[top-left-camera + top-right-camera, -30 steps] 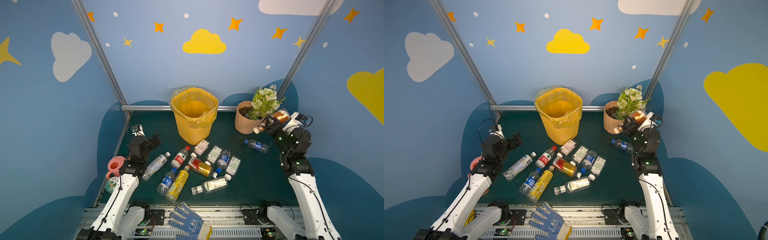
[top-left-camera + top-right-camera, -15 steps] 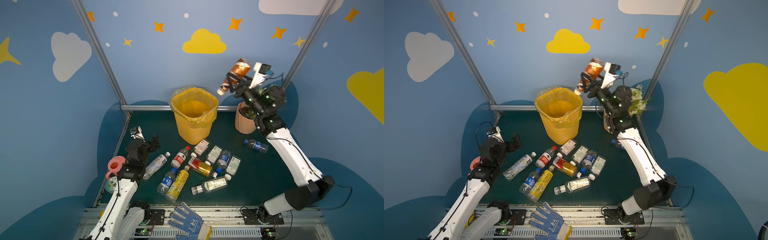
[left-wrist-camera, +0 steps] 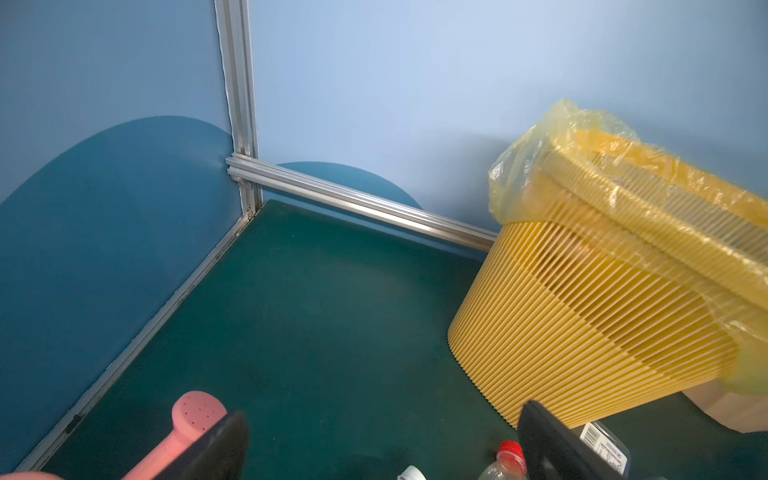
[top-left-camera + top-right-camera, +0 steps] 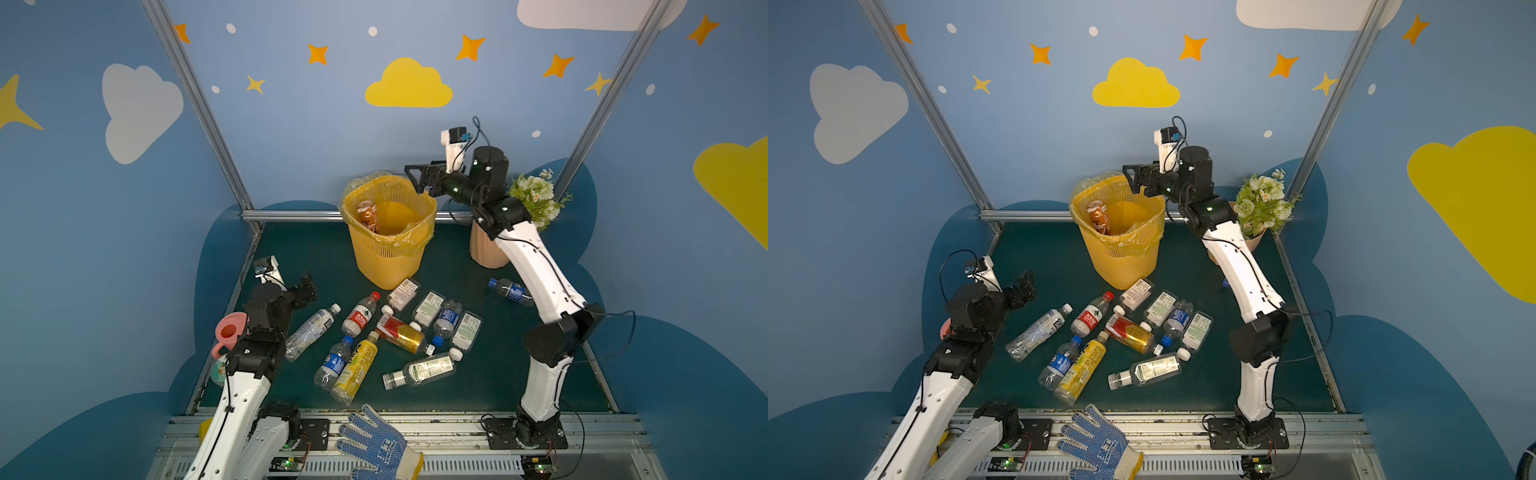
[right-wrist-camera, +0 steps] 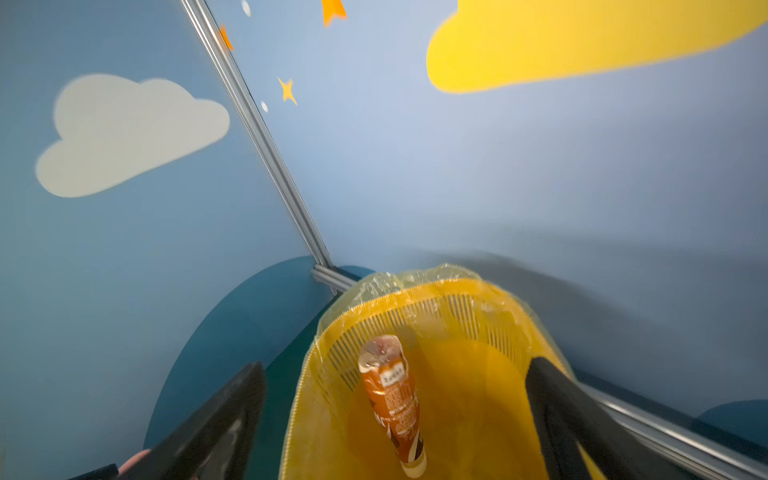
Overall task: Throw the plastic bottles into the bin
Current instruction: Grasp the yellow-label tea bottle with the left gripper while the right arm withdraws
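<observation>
Right jaws, spread wide and holding nothing, hang over the 1 o'clock edge of the bin (image 4: 388, 257), where a brown-labelled bottle (image 5: 395, 399) stands cap-down against the inner wall at about 9 o'clock. It is the only bottle seen inside in any view. Left jaws, likewise apart and empty, hover at 9 o'clock of the table (image 4: 490, 374), with a clear white-capped bottle (image 4: 311, 332) lying just beside them at 5 o'clock. That bottle is the near edge of a loose huddle of plastic bottles (image 4: 401, 334), ten by a top-view count. They all lie on their sides mid-table, at 6 o'clock from the bin, some touching. One blue-labelled bottle (image 4: 509, 291) lies apart at 3 o'clock, close by the right forearm. The job looks barely begun, with one bottle binned and about eleven left to lift and carry. The flower pot (image 4: 484, 253) at 3 o'clock of the bin, the pink watering can (image 4: 228, 330) at 8 o'clock of the table and the blue glove (image 4: 374, 446) on the front rail at 6 o'clock are not part of the job.
</observation>
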Robot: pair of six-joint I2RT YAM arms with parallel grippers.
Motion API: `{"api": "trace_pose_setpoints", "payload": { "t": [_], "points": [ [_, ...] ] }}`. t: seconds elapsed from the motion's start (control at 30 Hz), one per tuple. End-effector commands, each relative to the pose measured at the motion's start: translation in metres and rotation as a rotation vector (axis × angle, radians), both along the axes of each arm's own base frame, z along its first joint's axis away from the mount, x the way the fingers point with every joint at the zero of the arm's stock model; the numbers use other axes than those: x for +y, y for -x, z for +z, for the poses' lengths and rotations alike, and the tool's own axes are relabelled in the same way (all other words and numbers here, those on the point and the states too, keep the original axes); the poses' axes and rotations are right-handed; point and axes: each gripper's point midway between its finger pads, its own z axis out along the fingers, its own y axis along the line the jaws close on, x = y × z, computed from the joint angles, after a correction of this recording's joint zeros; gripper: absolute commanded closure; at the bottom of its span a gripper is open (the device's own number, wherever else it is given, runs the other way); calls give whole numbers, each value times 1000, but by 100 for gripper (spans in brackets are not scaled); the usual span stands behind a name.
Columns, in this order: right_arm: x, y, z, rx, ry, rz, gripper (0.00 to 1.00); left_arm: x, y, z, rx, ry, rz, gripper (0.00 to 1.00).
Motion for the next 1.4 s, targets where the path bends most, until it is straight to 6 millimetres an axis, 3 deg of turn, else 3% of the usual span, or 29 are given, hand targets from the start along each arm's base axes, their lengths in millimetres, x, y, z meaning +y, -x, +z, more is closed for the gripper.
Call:
{"api": "trace_pose_setpoints", "payload": {
  "t": [0.0,0.13,0.27,0.47,0.6,0.67,0.77,0.9,1.07,1.37],
  "points": [
    [-38,52,62,-181,-39,-57,4,-7,2,8,-28,19,-28,0],
    [-57,55,24,-136,16,-127,4,-14,8,11,-34,12,-55,0],
    [-78,54,-31,-33,30,-170,4,-31,17,9,-16,11,-114,0],
    [-121,55,-107,150,-9,-274,4,-67,31,-18,113,-20,-191,0],
    [-149,63,-143,239,-20,-347,4,-94,49,-44,227,-72,-245,0],
    [-161,68,-157,274,-20,-378,4,-98,59,-52,272,-142,-231,0],
    [-178,75,-175,315,-23,-420,4,-108,73,-57,323,-240,-248,0],
    [-194,81,-195,360,-28,-467,4,-138,91,-71,427,-286,-340,1],
    [-201,87,-209,390,-33,-487,4,-167,113,-95,522,-294,-388,1],
    [-206,87,-222,431,-53,-502,4,-178,135,-143,679,-191,-410,4]
  ]
}}
